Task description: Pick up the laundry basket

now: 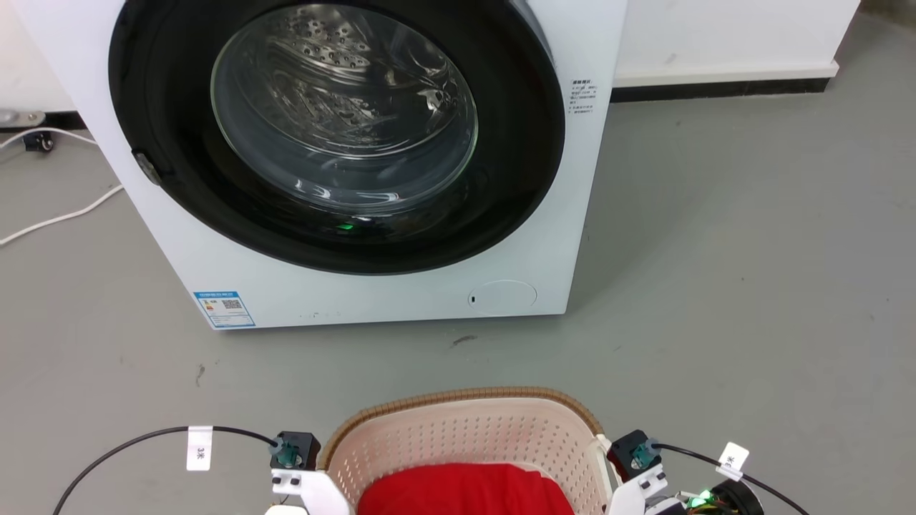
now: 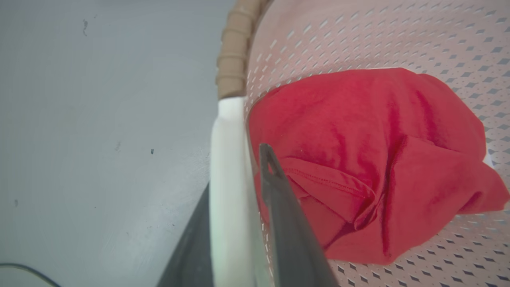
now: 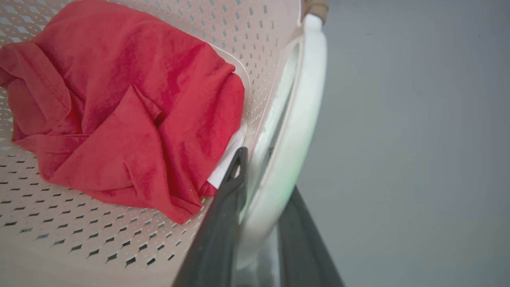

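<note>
Before washer (image 1: 401, 304), perforated cream-pink basket (image 1: 465, 436)

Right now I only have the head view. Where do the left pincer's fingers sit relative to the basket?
Observer: The left pincer straddles the left handle of the basket, with one finger inside the wall and the other outside.
Operator: And the right side?
Observer: The right pincer straddles the right handle the same way. It is clamped.
Operator: Is there anything besides the red cloth in there?
Observer: Yes. A white piece peeks out from under the red cloth, just beside the right pincer's inner fingertip.
</note>
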Robot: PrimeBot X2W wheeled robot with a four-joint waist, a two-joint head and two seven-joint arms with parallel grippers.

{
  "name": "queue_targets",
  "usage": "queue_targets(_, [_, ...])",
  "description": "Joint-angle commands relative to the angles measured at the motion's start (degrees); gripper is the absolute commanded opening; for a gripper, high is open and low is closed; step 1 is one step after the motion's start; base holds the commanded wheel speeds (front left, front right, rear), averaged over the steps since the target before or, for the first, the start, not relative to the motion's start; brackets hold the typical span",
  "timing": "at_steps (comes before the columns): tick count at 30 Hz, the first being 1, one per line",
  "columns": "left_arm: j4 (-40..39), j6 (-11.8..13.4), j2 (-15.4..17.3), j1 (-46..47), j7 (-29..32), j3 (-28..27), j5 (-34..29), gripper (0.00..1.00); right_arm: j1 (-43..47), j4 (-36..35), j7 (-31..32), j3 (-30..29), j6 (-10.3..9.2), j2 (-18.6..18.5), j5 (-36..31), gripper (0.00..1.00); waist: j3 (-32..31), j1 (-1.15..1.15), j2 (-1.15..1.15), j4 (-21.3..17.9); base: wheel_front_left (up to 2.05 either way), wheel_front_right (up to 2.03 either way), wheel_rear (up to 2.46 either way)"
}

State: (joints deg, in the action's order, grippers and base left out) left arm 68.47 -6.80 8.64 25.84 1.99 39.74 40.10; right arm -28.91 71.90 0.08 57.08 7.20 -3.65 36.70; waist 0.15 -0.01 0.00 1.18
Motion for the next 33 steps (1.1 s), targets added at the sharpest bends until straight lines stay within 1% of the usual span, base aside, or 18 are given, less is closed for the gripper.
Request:
queue_targets(1, [-1.07,-1.20,-1.47,-0.88,0.49,1.08,0.59,0.00,0.32,-0.95,-0.18,0.69,0.52,1.40,0.48,0.00,-0.48,0.01,0.00,0.08,0.00,0.00,0.00])
queue_targets(12, [-1.00,-1.20,-0.91,-1.86,1.80,4.80,5.25,0.00,1.14,-0.97,1.34,3.83,0.51,0.24,4.07,0.00,-2.50,0.01,0.00,0.06,0.00,0.00,0.00])
queue_targets(33, [0.32,-1.20,-0.26,-0.45,-0.08,9.56,10.28,0.00,0.60,-0.29,0.85,8.10,0.50,-0.41,8.70,0.00,-3.41,0.01,0.00,0.27,0.00,0.00,0.00])
